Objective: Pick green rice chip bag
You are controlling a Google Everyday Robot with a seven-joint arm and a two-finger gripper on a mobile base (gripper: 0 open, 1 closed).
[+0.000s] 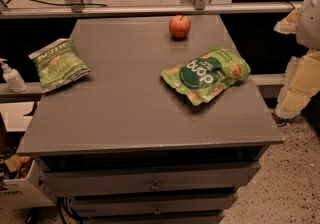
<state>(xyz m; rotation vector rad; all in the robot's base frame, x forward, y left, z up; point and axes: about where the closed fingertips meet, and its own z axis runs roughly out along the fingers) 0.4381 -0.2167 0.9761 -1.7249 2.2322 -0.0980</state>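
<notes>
The green rice chip bag [206, 74] is a large light-green glossy pouch with a dark green circle, white letters and pictures of round chips. It lies flat on the right part of the grey cabinet top [125, 113]. My gripper [296, 63] hangs at the right edge of the view, beyond the cabinet's right side. It is to the right of the bag, apart from it and holding nothing I can see.
A smaller crinkled green bag [60, 65] with a white top band lies at the cabinet's left edge. A red apple [179, 26] stands at the back middle. A soap dispenser [12, 76] stands on a ledge to the left. Drawers [155, 180] face front.
</notes>
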